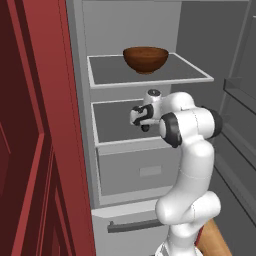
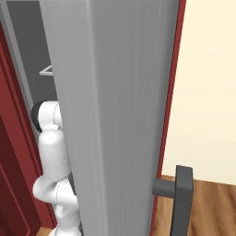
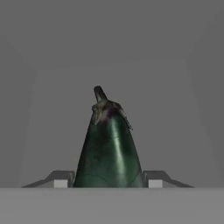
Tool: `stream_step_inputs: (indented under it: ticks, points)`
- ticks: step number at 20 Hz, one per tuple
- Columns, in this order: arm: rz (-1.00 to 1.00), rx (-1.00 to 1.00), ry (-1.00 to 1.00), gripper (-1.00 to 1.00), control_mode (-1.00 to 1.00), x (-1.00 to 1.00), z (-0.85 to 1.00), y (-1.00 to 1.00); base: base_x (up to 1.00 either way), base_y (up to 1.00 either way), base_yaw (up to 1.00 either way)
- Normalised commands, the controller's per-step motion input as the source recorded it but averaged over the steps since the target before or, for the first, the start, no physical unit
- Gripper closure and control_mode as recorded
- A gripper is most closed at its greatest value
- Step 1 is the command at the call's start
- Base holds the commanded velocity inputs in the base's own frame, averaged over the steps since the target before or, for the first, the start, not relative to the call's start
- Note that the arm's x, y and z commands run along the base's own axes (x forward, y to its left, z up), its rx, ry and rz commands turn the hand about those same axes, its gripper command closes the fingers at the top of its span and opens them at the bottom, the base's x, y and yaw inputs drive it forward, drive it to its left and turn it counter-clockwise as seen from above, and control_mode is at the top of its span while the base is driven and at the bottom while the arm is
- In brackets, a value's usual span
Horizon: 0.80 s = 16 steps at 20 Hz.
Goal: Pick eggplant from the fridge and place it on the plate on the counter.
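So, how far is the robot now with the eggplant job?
Done: the fridge stands open and the arm has reached in at the middle shelf. In hand: the eggplant sits between the hand's fingertips, apparently gripped. Left: withdrawing it, carrying it to the plate, setting it down.

A: What carries things here?
B: The tall grey fridge (image 1: pixel 130 165), open at the centre of the left base view, with light grey shelves.
A: What sits on them?
B: A round brown wooden bowl (image 1: pixel 145 59) rests on the upper light grey shelf (image 1: pixel 150 75), near the top of the frame.
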Motion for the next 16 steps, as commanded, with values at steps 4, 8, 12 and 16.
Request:
stream_step_inputs:
  ticks: [4,8,12,16]
  points:
    - [-0.03,0.01,0.06,1.0,-1.0,-0.04,-0.05,0.0,0.0,0.0,0.0]
    - [-0.02,0.0,-0.03,1.0,-1.0,-0.32,0.0,0.0,0.0,0.0,0.0]
    - [0.0,-0.03,-0.23,1.0,-1.0,-0.4,-0.16,0.0,0.0,0.0,0.0]
    - [0.0,-0.03,-0.25,1.0,-1.0,-0.2,-0.18,0.0,0.0,0.0,0.0]
